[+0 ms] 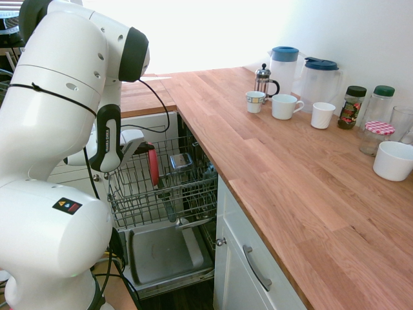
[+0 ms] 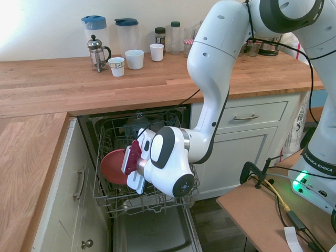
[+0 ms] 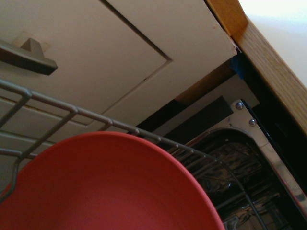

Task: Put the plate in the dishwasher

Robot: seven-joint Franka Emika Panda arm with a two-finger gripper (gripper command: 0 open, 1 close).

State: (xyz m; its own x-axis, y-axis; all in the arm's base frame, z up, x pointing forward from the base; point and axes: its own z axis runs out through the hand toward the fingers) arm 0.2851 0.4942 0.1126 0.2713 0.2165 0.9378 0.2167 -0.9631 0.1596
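Observation:
The coral-red plate (image 2: 112,167) stands on edge in the left part of the dishwasher's pulled-out wire rack (image 2: 105,197). My gripper (image 2: 128,160) is shut on the plate's rim on the side towards the arm. From the other side the plate (image 1: 153,166) shows edge-on above the rack (image 1: 187,194), with the gripper (image 1: 146,147) just at its top edge. The grey inner door panel (image 1: 161,252) lies open below. In the wrist view the plate (image 3: 105,187) fills the lower part, with rack wire (image 3: 72,111) behind it.
A small metal container (image 1: 182,161) sits in the rack beyond the plate. White cabinet fronts (image 2: 79,184) flank the dishwasher on both sides. On the wooden counter (image 1: 290,168) stand a French press (image 1: 262,79), jugs, mugs, jars and a white bowl (image 1: 393,160).

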